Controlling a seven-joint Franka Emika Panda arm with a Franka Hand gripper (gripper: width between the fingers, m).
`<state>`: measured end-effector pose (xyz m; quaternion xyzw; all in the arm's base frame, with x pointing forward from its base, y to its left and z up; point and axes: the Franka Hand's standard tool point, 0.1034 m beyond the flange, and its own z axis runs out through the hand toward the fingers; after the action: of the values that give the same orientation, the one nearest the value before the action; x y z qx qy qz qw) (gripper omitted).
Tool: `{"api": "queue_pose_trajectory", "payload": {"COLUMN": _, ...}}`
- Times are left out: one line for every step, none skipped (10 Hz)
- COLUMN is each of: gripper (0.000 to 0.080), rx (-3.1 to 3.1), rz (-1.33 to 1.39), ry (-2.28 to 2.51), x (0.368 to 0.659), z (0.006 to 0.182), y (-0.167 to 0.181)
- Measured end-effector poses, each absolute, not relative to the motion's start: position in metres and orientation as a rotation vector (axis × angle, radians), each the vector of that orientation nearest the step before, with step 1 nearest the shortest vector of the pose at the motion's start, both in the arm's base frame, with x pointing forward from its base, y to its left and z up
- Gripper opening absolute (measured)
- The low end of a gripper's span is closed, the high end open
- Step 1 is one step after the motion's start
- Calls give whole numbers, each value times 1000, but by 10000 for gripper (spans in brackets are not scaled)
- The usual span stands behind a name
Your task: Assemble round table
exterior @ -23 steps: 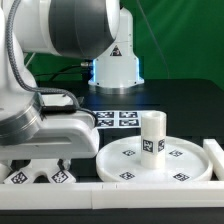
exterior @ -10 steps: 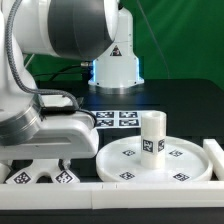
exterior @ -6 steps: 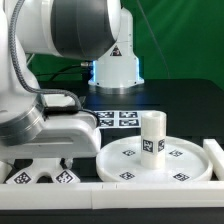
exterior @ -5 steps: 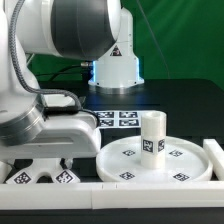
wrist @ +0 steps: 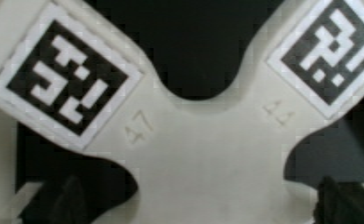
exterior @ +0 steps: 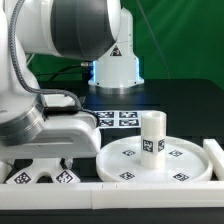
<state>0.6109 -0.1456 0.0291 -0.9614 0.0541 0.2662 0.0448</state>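
The round table's white disc (exterior: 190,165) lies flat at the exterior view's right. The short tagged leg (exterior: 152,135) stands upright on its hub. At the exterior view's lower left, my gripper (exterior: 42,160) hangs low over a white splayed part with square tags (exterior: 45,177). The fingertips are hidden there. In the wrist view this part (wrist: 205,140) fills the picture, with a tag on each of two arms. My gripper (wrist: 200,202) is open. Its dark fingers (wrist: 60,200) stand on either side of the part's narrow stem, apart from it.
The marker board (exterior: 118,119) lies on the black table behind the disc. A white rail (exterior: 150,185) runs along the front, with another white block (exterior: 214,150) at the right edge. The arm's white base (exterior: 113,68) stands at the back.
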Motion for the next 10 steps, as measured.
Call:
{"api": "queue_pose_trajectory", "payload": {"gripper": 649, "rx": -2934, "rz": 830, "ry": 160, "x": 609, "z": 31, "y": -145}}
{"api": "queue_pose_trajectory", "payload": {"gripper": 649, "rx": -2912, "rz": 902, "ry": 137, "x": 603, "z": 40, "y": -141}}
{"api": "queue_pose_trajectory", "payload": {"gripper": 649, "rx": -2898, "rz": 931, "ry": 110, "x": 602, "z": 48, "y": -138}}
{"api": "queue_pose_trajectory", "payload": {"gripper": 649, "rx": -2902, "rz": 944, "ry": 92, "x": 602, "z": 50, "y": -138}}
{"api": "queue_pose_trajectory", "payload": {"gripper": 649, "rx": -2905, "rz": 942, "ry": 89, "x": 602, "z": 48, "y": -136}}
{"api": "queue_pose_trajectory", "payload": {"gripper": 649, "rx": -2917, "rz": 920, "ry": 87, "x": 603, "z": 43, "y": -136}}
{"api": "queue_pose_trajectory", "payload": {"gripper": 649, "rx": -2917, "rz": 923, "ry": 88, "x": 602, "z": 40, "y": -135}}
{"api": "queue_pose_trajectory", "payload": {"gripper": 649, "rx": -2916, "rz": 928, "ry": 91, "x": 601, "z": 37, "y": -134}}
{"api": "queue_pose_trajectory", "payload": {"gripper": 649, "rx": -2920, "rz": 924, "ry": 90, "x": 602, "z": 34, "y": -134}}
{"api": "queue_pose_trajectory", "payload": {"gripper": 649, "rx": -2925, "rz": 916, "ry": 88, "x": 602, "z": 30, "y": -134}}
